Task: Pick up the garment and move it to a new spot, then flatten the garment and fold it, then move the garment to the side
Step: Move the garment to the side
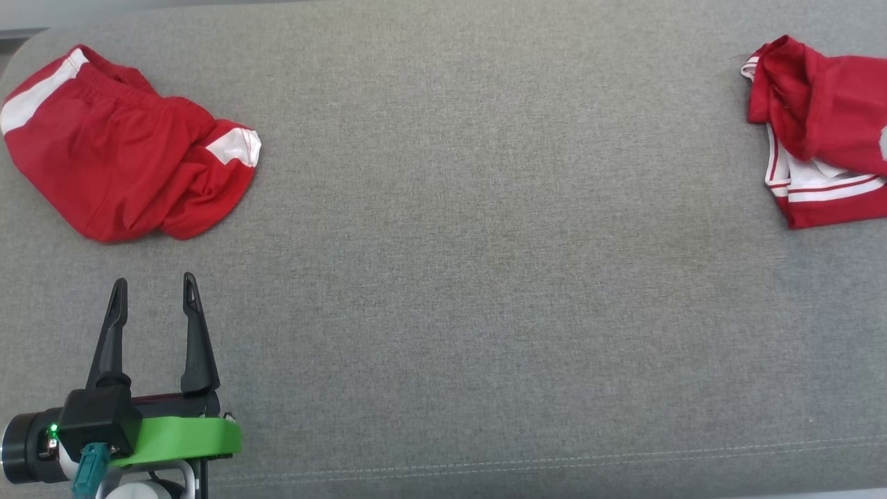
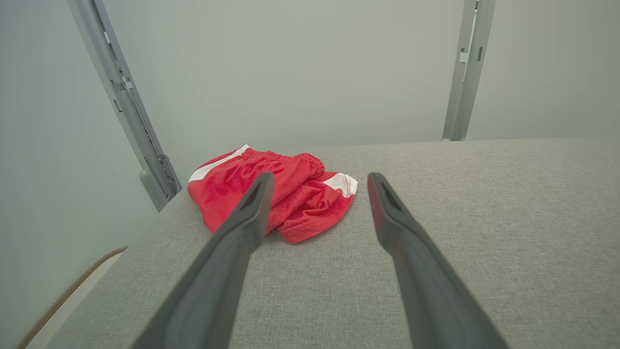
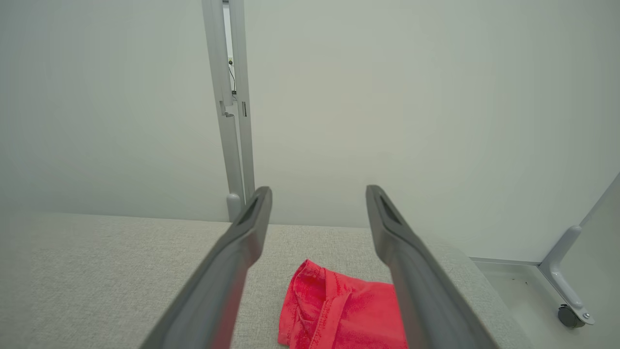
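Though rumpled, the red garment shows white trim.

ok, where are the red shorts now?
Head view: red shorts lie crumpled far left on the grey cushion, just beyond the open left hand; the other red garment is far right.

Crumpled red shorts lie left, red jersey right.

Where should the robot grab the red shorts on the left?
Probably pinch the shorts at their bunched near edge, coming straight in from where the left gripper is. Folds pile up there, giving its open fingers something to grab. The elastic waistband lies on the far side.
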`<state>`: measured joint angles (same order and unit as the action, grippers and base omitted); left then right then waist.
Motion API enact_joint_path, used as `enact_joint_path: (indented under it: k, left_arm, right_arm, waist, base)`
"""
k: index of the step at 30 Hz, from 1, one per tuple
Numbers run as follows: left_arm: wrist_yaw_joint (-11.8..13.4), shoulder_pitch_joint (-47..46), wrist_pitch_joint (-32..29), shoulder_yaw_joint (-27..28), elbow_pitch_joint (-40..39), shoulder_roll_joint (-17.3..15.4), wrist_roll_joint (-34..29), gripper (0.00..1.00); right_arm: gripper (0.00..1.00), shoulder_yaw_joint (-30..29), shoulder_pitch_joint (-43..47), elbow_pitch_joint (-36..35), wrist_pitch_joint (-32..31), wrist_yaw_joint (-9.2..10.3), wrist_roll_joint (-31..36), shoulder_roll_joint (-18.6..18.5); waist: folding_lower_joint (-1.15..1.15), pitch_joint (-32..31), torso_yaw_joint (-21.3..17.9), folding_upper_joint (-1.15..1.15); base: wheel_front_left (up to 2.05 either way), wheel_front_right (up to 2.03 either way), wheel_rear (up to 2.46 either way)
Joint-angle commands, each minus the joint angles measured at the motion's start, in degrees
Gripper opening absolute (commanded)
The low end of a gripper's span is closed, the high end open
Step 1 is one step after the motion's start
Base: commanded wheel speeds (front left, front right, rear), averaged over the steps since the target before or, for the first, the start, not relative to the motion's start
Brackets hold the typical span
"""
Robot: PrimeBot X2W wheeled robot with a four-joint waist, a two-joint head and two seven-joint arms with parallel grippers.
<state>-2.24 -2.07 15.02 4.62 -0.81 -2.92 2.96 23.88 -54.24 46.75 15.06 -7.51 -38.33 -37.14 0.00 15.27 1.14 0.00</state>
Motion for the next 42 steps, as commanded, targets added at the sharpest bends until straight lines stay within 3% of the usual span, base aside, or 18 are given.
enact_joint_path:
  k: [1, 10, 19, 28, 42]
  left_arm:
    - [0.3, 0.7, 0.1, 0.1, 0.2, 0.0, 0.1, 1.0]
    - [0.5, 2.8, 0.1, 0.2, 0.6, 0.0, 0.4, 1.0]
    - [0.8, 4.1, 0.1, -0.2, 0.7, 0.0, 0.7, 1.0]
    - [0.9, 5.4, 0.1, -0.5, 1.2, 0.0, 0.0, 1.0]
    - [-0.3, 8.8, 0.1, -0.2, 5.2, -0.1, 0.7, 1.0]
  right_arm:
    - [1.0, -2.3, 2.6, -1.7, 0.2, 0.03, 1.7, 1.4]
    - [1.0, -13.3, 18.8, -13.5, 0.2, 0.03, 11.0, 12.1]
    - [1.0, -17.0, 30.2, -23.8, 0.2, 0.04, 15.5, 19.4]
    - [1.0, -20.9, 40.8, -31.4, 0.2, 0.02, 20.8, 24.6]
    - [1.0, -25.5, 50.8, -33.9, 0.2, 0.03, 27.2, 29.9]
  waist:
    - [0.0, -2.4, -1.2, 0.0]
    - [0.0, -7.5, -2.5, 0.0]
    - [0.0, -10.3, -3.0, 0.0]
    - [0.0, -12.4, -2.6, 0.0]
    - [0.0, -16.0, -3.2, 0.0]
  base:
    - [0.0, 0.0, 0.0]
    - [0.0, 0.0, 0.0]
    - [0.0, 0.0, 0.0]
    - [0.0, 0.0, 0.0]
    - [0.0, 0.0, 0.0]
